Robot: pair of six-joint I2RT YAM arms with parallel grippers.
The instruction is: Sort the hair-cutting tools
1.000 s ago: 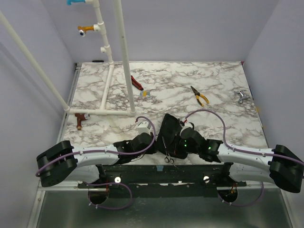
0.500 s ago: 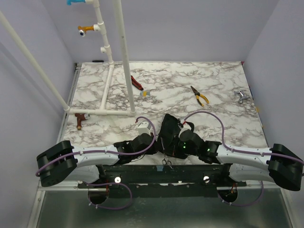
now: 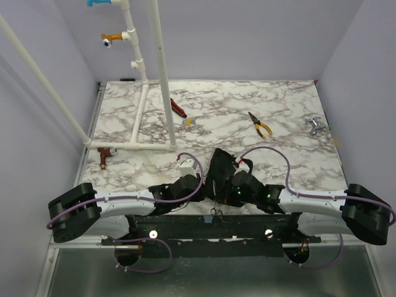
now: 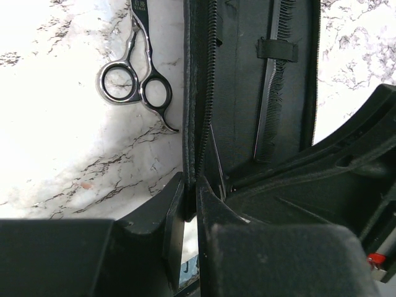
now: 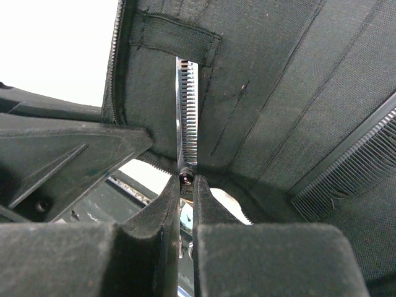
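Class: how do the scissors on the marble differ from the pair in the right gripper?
The scissors on the marble lie flat beside the black case, untouched; the toothed scissors are pinched near the pivot by the right gripper. The scissors on the marble show both finger rings; the toothed scissors show only a toothed blade, tip at the case's strap. Both are silver metal.

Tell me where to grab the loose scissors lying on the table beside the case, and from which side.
Grip the scissors by the slim shanks just past the rings, coming straight down. They lie flat on the table, blades shut, so a side approach would likely fail; a gap to the case leaves room for one finger.
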